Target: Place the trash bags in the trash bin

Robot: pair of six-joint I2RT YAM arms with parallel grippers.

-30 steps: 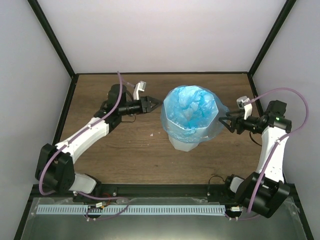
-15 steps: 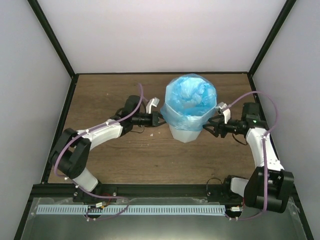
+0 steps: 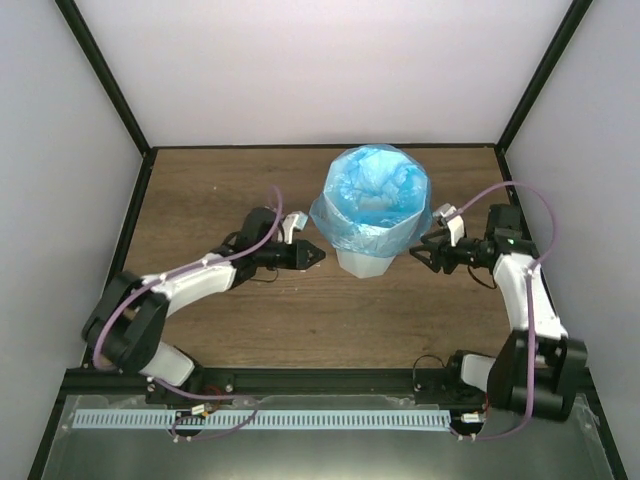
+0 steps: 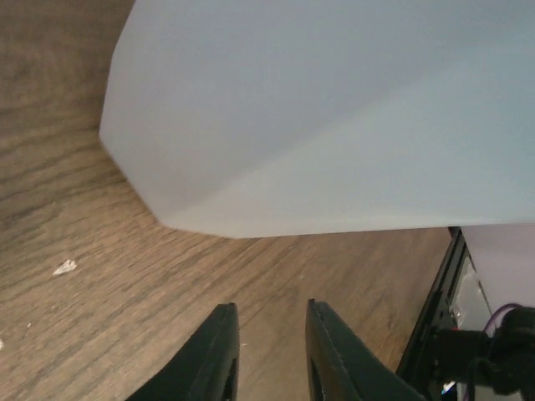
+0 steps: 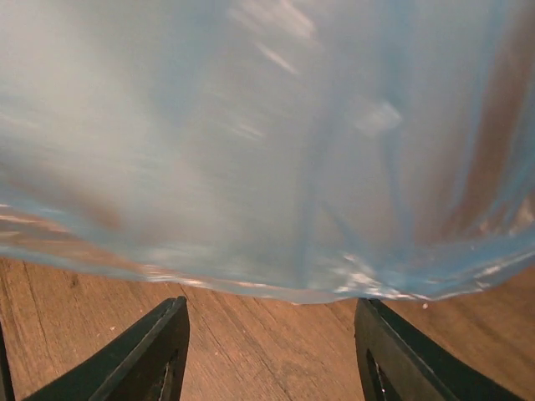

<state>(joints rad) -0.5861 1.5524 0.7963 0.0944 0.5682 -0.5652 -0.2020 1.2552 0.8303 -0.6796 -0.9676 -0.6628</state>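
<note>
The white faceted trash bin point(image 3: 368, 262) stands upright at the table's middle. The light-blue trash bag point(image 3: 375, 200) lines it, with its film folded out over the rim and hanging down the sides. My left gripper point(image 3: 314, 255) is just left of the bin's base, low, narrowly open and empty. In the left wrist view the bin's white wall point(image 4: 334, 109) fills the top above my fingertips point(image 4: 226, 322). My right gripper point(image 3: 420, 252) is just right of the bin, partly open and empty. In the right wrist view the bag's hanging edge point(image 5: 276, 167) is just beyond my fingers point(image 5: 171, 322).
The wooden table point(image 3: 220, 190) is bounded by a black frame and white walls. A small white scrap point(image 4: 64, 267) lies on the wood left of the bin. The black front rail point(image 3: 320, 380) runs between the arm bases.
My left gripper has let go of the bag's edge, dropped lower and pulled slightly away from the bin. The bag's film now hangs lower on the left side. My right gripper has moved lower and toward the bin.
</note>
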